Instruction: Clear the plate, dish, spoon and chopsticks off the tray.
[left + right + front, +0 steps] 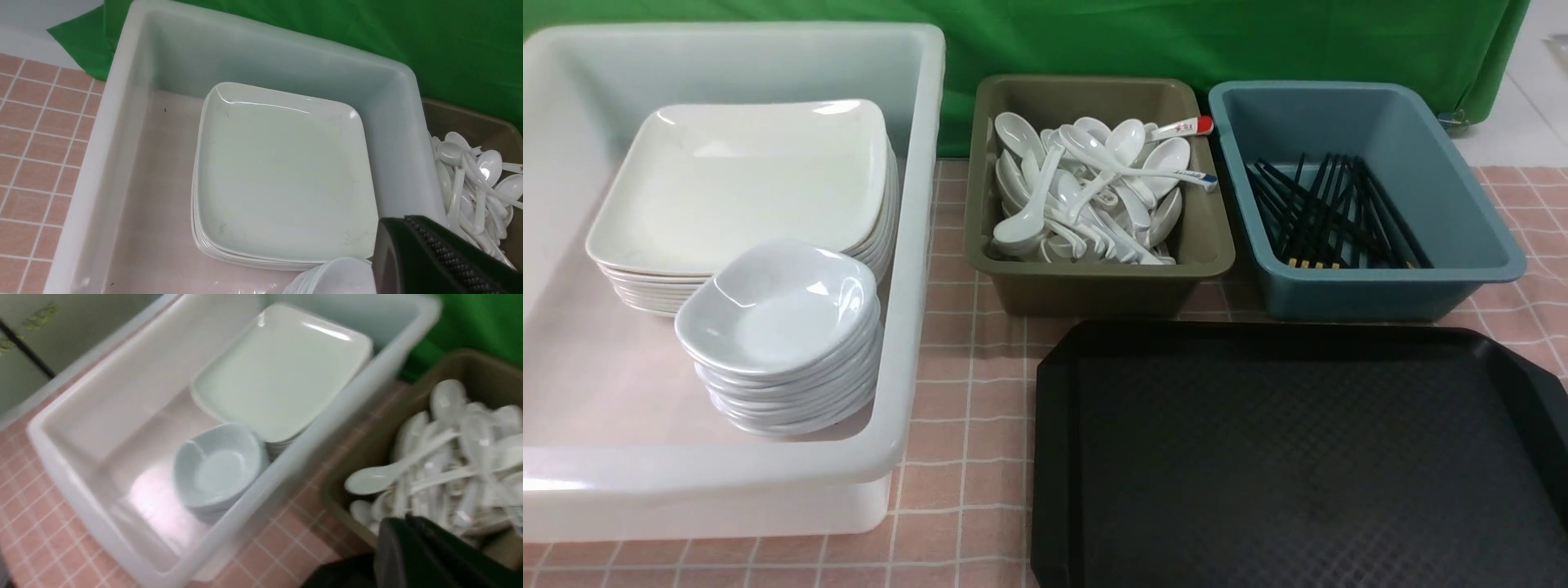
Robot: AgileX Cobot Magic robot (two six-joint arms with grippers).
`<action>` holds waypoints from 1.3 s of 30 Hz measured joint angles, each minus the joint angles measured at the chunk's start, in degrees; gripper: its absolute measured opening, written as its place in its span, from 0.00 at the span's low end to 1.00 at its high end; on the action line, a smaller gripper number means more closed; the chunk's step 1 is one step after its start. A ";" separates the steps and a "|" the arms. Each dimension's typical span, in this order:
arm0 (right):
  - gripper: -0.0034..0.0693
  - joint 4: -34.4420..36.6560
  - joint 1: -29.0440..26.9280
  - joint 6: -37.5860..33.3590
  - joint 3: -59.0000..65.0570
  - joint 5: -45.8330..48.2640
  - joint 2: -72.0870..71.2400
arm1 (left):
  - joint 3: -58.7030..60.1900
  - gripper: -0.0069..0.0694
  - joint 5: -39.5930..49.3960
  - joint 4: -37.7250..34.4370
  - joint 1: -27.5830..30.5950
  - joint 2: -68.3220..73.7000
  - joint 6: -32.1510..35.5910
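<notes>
With my right arm moving fast, I see the tray [1298, 457] bare: the plate [739, 180] tops its stack and the dish [780, 302] its own in the white tub [915, 245], the spoon [1176, 173] lies in the olive bin [1094, 282], the chopsticks [1327, 216] in the blue bin [1372, 286]. Both grippers are closed on nothing, only a dark finger edge showing in each wrist view. I judge the clearing finished, so the next move seems only to keep the arms back.

Bright even light; soft glare on plate [743, 175]; front view sharp, right wrist view motion-blurred.
</notes>
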 joint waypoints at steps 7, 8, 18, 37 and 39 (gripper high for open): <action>0.09 -11.36 -0.06 1.43 10.91 0.09 -17.20 | 0.00 0.09 0.00 0.00 0.00 0.06 0.00; 0.09 -13.13 -0.06 1.45 13.87 0.09 -19.85 | 0.00 0.09 0.00 0.00 0.00 0.06 0.00; 0.09 -17.88 -0.06 2.81 60.31 -19.31 -59.37 | 0.00 0.09 0.00 0.00 0.00 1.02 0.05; 0.10 -18.01 -0.06 2.91 103.36 -52.97 -80.50 | 0.00 0.09 0.00 -0.80 0.00 1.21 0.05; 0.11 -18.01 -0.06 2.91 103.36 -52.67 -80.50 | 0.00 0.09 0.00 -0.80 0.00 1.21 0.05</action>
